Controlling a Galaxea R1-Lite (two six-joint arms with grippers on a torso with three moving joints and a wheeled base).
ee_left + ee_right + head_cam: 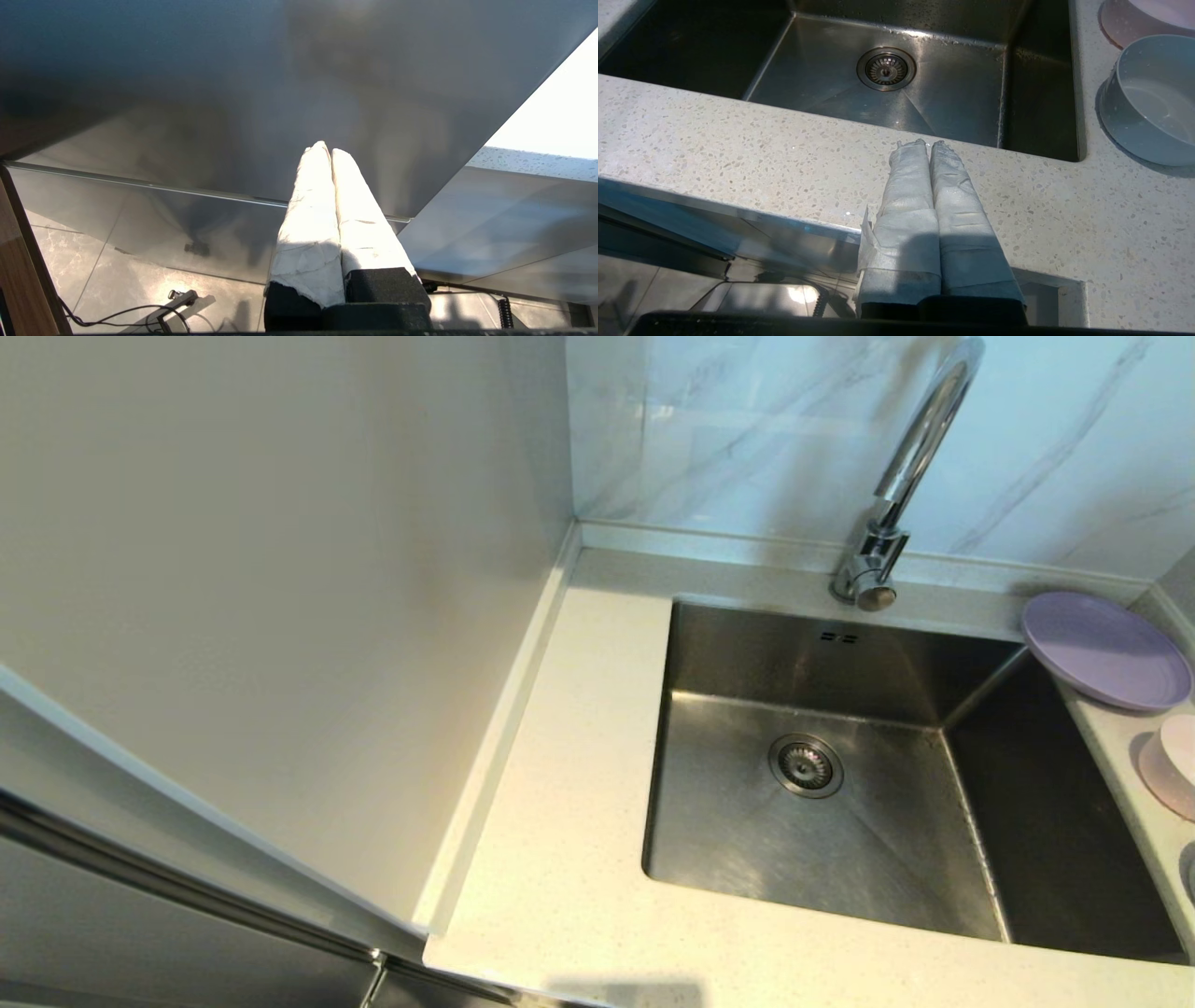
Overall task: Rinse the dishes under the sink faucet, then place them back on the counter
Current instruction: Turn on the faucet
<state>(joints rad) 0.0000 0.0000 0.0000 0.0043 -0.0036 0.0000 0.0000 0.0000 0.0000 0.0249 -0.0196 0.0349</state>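
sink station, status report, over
Left gripper and right gripper shut, empty, parked short of the counter. Plate on counter right of sink, unrinsed. Faucet off. Nothing in the way.

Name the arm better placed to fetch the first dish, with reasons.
Right. The lavender plate sits on the counter right of the sink; the right gripper faces that counter, the left gripper faces cabinet fronts.

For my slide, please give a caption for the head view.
Wet steel sink below the chrome faucet; lavender plate on the counter, right of the basin.
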